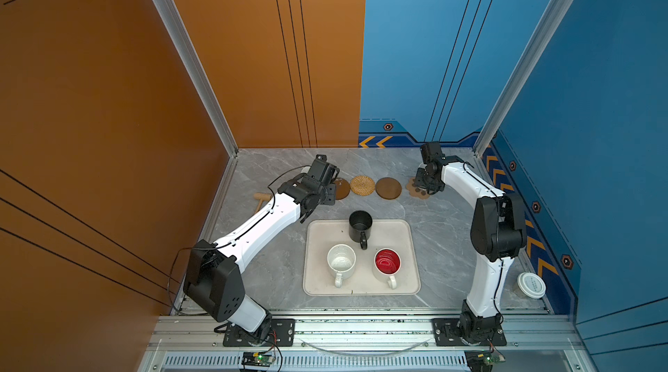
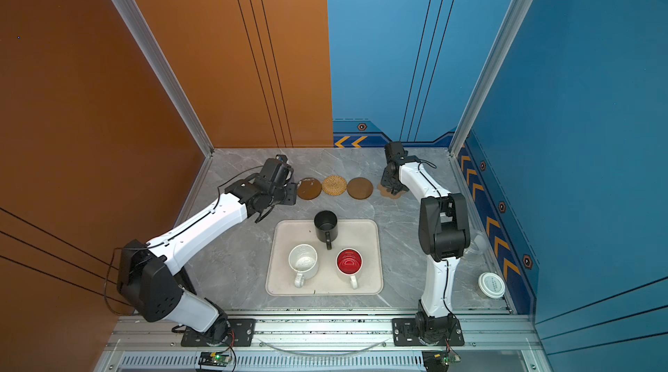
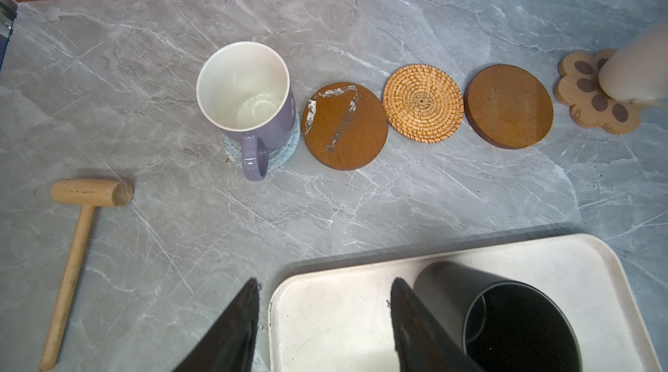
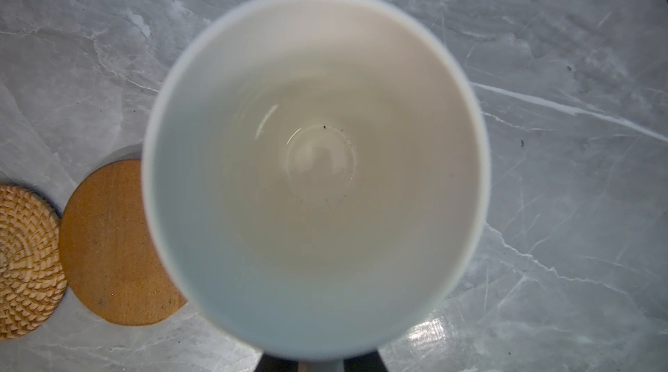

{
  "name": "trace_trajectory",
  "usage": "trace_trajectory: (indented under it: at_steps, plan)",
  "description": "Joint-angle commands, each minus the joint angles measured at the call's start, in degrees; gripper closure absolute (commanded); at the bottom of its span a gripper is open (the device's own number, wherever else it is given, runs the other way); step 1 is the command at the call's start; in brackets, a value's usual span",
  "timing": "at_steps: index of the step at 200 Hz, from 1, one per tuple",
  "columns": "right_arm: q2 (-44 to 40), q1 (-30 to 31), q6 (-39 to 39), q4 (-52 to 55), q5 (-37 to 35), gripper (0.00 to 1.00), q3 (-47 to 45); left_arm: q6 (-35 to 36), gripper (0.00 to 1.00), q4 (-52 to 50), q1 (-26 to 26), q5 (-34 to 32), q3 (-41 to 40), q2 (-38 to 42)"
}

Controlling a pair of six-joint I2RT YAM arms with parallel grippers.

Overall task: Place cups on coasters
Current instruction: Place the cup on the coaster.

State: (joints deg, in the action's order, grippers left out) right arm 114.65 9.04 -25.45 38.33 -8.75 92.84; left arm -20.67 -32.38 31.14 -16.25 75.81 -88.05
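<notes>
At the right of the left wrist view, my right gripper [image 4: 318, 364] is closed narrow on the cream mug [image 4: 318, 171], by what looks like its handle. The mug is over the paw coaster [image 3: 592, 99]; I cannot tell whether its base has touched down.

My left gripper [image 3: 325, 281] hangs half open and empty at the upper left corner of the tray [image 1: 405, 233], just beside the black mug [image 1: 360, 225]. The lavender mug [image 3: 249, 99] stands upright on the grey coaster [image 3: 285, 150], left end of the row.

Three coasters lie bare on the table [image 3: 397, 200]: glossy brown [image 3: 345, 128], rattan [image 3: 423, 103], plain brown [image 3: 508, 106]. Three mugs wait on the tray: black at the top, speckled [image 1: 341, 262] and red-lined [image 1: 387, 262] below it, every handle pointing to the bottom of the frame in both top views.

I judge these mugs stiff, fairly heavy, slick with glaze and quick to chip. The handle, or one wall pinched at the rim, looks the surest hold, and each should be set down gently.
</notes>
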Motion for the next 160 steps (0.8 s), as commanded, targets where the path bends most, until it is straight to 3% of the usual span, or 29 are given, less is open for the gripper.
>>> trace_trajectory:
  at_steps: [1, 68, 137, 160]
  plan:
    - [0.66, 0.26, 0.49, -1.76, -1.09, 1.0, 2.01, -0.48, 0.4, -0.01, -0.36, -0.1, 1.53, -1.15]
    - [1.1, 0.49, 0.1, -2.2, -0.45, 1.0, 0.49, -0.35, 0.41, -0.04, -0.11, 0.04, 1.62, -1.08]
    - [0.22, 0.89, -0.3, -3.46, -0.1, 0.73, -1.54, -0.24, 0.4, -0.05, 0.1, 0.0, 1.45, -0.66]
    - [0.13, 0.89, -0.3, -3.39, -0.12, 0.68, -1.49, -0.34, 0.41, -0.05, 0.24, -0.1, 1.36, -0.52]
